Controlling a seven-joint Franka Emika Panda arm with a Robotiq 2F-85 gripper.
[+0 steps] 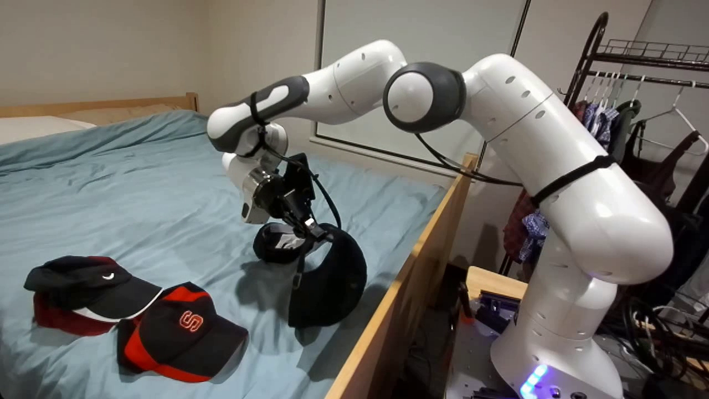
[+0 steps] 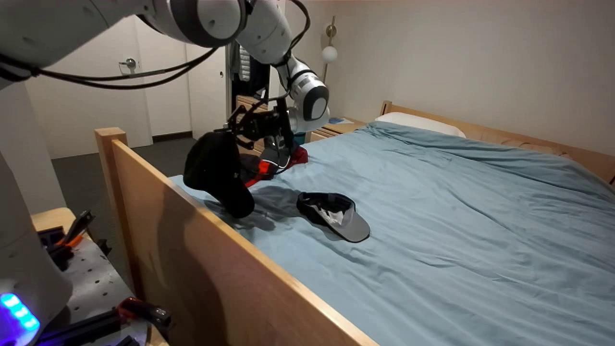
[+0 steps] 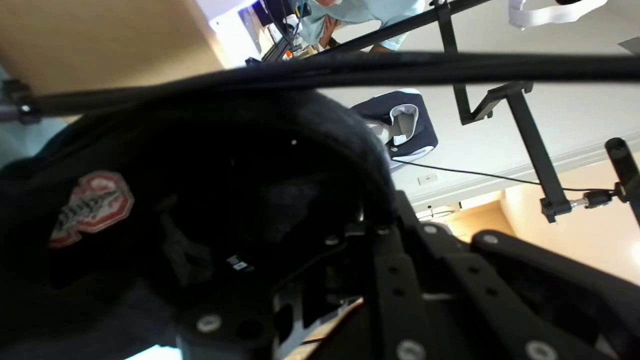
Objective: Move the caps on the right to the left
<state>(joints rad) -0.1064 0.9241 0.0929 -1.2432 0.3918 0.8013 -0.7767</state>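
My gripper [image 1: 319,233] is shut on a black cap [image 1: 335,285] at its edge. The cap hangs tilted above the bed, near the wooden bed board, in both exterior views; it also shows in the other outside picture [image 2: 214,166]. In the wrist view this cap [image 3: 280,145] fills much of the left half, with a small red-and-white emblem [image 3: 95,207]. The gripper's fingers [image 3: 370,225] pinch its rim there. A second black cap [image 2: 322,204] with a grey underbrim lies upside down on the bed; it is partly behind the gripper in an exterior view [image 1: 271,252].
A red-and-black cap with an S logo [image 1: 191,330] and a black cap with a dark red part [image 1: 99,285] lie together on the bed. The wooden bed board [image 2: 230,250] stands between the robot base and the blue bed sheet [image 2: 456,230]. Cables hang along the arm.
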